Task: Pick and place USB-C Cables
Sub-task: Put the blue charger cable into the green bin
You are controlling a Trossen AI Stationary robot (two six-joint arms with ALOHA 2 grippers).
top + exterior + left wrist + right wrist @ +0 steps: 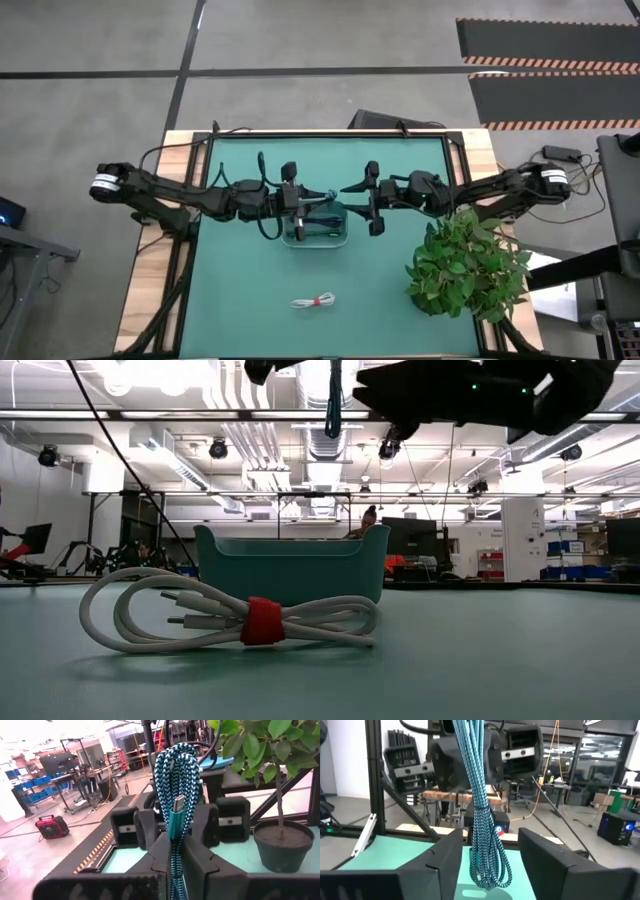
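Note:
My left gripper (322, 203) is shut on the teal braided cable bundle (176, 790) above the pale tray (340, 240). In the low view the bundle's lower end (333, 405) hangs well above the tray's rim (290, 535). My right gripper (352, 190) faces it from the right. It is open, with its fingers (445, 862) apart on either side of the hanging bundle (482, 820), not touching it. The white cable with the red tie (313, 301) lies flat on the mat near the front. My left gripper hides only a little of the tray's inside. My left gripper pinches the teal bundle between its two fingers (200, 865), partway along its length (175, 837). The fingers lie level, coming from the table's left, across the bundle. A loop with a plug (177, 815) stands above the fingers. The rest hangs below (490, 875), clear of the tray.
A potted plant (465, 265) stands at the right of the green mat, close to my right arm. The mat around the white cable (230, 622) is open. The wooden table edges show at the left (150, 270) and right.

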